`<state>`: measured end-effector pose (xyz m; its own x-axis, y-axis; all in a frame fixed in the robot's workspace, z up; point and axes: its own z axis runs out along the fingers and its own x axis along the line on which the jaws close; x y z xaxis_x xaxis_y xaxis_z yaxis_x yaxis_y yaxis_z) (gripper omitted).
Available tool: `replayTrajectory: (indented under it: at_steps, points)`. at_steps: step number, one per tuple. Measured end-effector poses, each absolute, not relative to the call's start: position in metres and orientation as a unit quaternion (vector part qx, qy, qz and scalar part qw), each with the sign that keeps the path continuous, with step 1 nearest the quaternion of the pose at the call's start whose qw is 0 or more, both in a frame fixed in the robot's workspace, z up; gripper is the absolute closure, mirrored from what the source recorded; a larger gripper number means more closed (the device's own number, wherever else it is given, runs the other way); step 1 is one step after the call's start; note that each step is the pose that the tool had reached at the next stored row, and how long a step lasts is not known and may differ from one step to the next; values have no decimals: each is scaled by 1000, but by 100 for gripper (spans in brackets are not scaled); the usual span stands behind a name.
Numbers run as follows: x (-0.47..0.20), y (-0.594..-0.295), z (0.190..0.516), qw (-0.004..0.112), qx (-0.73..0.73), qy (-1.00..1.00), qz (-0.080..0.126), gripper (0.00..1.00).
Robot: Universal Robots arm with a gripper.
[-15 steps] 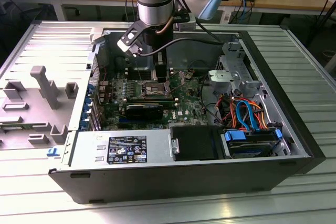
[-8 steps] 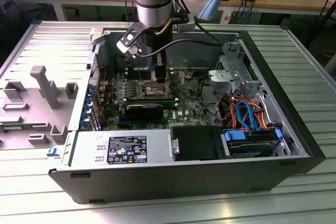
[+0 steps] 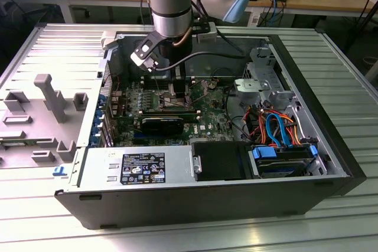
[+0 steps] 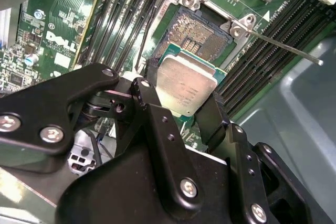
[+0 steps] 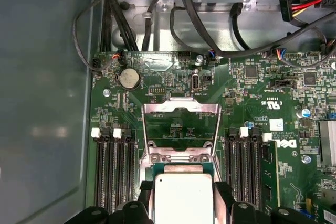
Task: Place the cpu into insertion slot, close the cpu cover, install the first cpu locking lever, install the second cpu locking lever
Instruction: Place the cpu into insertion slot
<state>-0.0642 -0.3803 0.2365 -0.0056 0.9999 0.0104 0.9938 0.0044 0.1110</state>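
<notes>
My gripper (image 4: 181, 98) is shut on the cpu (image 4: 186, 82), a silver-topped square chip held by two opposite edges between the black fingers (image 4: 149, 98). The chip hangs over the near edge of the insertion slot (image 4: 202, 32), whose dark pin field shows uncovered beyond it. In the first wrist view the cpu (image 5: 181, 195) sits between the fingertips, and the cpu cover (image 5: 181, 107) is swung open past the socket's rim (image 5: 181, 158). A thin metal locking lever (image 4: 286, 48) sticks out to one side, unlatched. In the exterior view the gripper (image 3: 177, 84) reaches down into the computer case over the green motherboard (image 3: 207, 113).
Long black memory slots (image 5: 113, 171) flank the socket on both sides. Black cables (image 5: 210, 35) cross above the board. A drive cage (image 3: 263, 84) and coloured cables (image 3: 277, 128) fill the case at the exterior view's right. A grey fixture (image 3: 50, 95) lies outside at the exterior view's left.
</notes>
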Motion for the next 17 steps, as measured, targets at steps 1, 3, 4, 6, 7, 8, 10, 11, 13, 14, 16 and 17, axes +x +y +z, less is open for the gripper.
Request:
replayTrajectory:
  at_steps: [1, 3, 4, 6, 7, 8, 10, 11, 13, 14, 16, 17]
  points:
    - [-64, -381, 235, 36, 704, 708, 43, 46]
    - [-64, -381, 234, 36, 704, 708, 43, 46]
    - [-64, -381, 233, 36, 704, 708, 43, 46]
    - [-64, -382, 232, 36, 704, 708, 43, 46]
    - [-64, -382, 232, 36, 704, 708, 43, 46]
    - [-64, -382, 231, 36, 704, 708, 43, 46]
    - [-65, -382, 230, 36, 704, 708, 43, 46]
    - [-65, -382, 229, 35, 704, 708, 43, 46]
    - [-67, -382, 228, 35, 704, 708, 43, 46]
    - [-67, -382, 228, 35, 704, 708, 43, 46]
    - [-68, -382, 227, 35, 704, 708, 43, 46]
    - [-69, -382, 227, 35, 704, 708, 43, 46]
